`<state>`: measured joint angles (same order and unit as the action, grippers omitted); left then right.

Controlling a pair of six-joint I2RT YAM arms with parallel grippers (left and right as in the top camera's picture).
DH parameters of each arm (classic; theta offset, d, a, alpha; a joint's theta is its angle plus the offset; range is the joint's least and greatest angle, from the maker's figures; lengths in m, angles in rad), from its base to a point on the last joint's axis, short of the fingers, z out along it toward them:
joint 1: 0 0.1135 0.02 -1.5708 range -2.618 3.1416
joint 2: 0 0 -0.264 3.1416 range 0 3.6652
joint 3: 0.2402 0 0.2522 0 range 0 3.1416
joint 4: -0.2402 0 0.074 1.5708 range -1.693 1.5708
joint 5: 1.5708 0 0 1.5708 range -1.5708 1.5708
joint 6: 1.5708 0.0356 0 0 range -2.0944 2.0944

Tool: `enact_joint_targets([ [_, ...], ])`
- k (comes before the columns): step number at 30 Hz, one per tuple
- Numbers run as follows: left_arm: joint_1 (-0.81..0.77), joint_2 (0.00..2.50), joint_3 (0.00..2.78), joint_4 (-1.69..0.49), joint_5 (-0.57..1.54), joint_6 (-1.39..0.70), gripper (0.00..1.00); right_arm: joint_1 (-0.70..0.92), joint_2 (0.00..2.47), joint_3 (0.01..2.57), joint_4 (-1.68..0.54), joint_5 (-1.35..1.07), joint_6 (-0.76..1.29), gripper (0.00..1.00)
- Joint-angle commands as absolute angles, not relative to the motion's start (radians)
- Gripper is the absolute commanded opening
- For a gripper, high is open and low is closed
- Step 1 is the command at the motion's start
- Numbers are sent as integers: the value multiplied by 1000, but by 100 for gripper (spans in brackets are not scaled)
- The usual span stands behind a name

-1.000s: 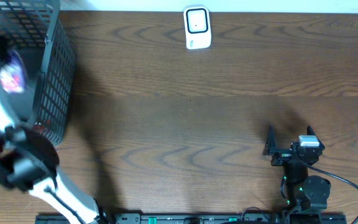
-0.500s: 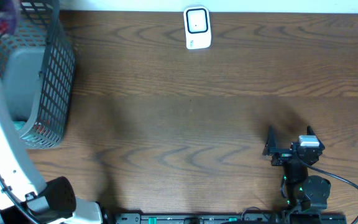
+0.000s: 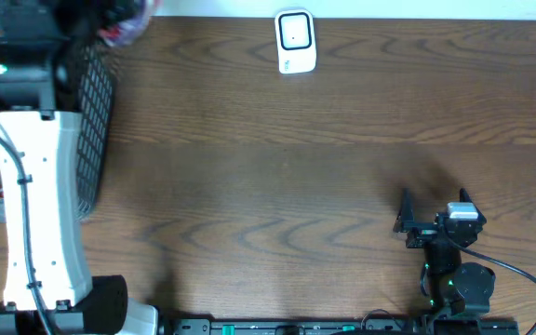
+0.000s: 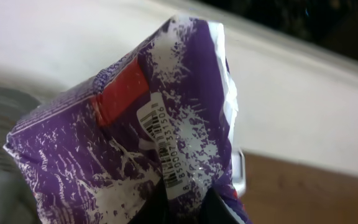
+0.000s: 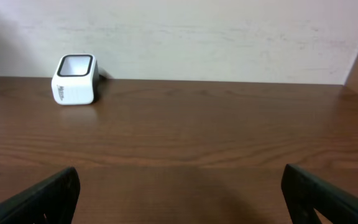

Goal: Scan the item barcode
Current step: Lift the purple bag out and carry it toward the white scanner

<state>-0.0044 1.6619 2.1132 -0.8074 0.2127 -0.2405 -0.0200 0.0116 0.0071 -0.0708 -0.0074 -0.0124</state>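
Left gripper (image 4: pixel 188 208) is clamping the packet (image 4: pixel 104 149); right gripper (image 5: pixel 182 196) is gaping.
Seeming light, crinkly, slippery; better holding an edge, off the barcode (image 4: pixel 163 149).

One purple packet (image 4: pixel 104 149), one white scanner (image 3: pixel 296 42), one mesh basket (image 3: pixel 96 102), two arms (image 3: pixel 35 205) (image 3: pixel 449 251).

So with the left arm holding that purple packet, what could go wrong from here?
1. The barcode sits on creased, glossy film of the purple packet, just above where the left gripper pinches it; the scanner may fail to read it.
2. The pinch takes only one edge of the packet, so it could slip in transit.
3. The wire basket stands close by the arm; a swing might clip it.
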Motion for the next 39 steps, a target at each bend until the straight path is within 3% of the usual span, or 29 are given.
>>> enact_joint_targets([
  [1,-66,1678,2085,-839,227,-211,7,-12,6,5,-76,-6,-23,99],
  [16,-249,1922,2076,-1059,228,-218,7,-12,6,5,-75,-6,-23,99],
  [33,-406,2164,2076,-1110,228,-298,8,-12,6,5,-75,-6,-23,99],
  [37,-427,2170,2076,-1114,228,-297,22,-12,6,5,-75,-6,-23,99],
  [39,-434,2169,2076,-1114,228,-297,50,-12,6,5,-75,-6,-23,99],
])
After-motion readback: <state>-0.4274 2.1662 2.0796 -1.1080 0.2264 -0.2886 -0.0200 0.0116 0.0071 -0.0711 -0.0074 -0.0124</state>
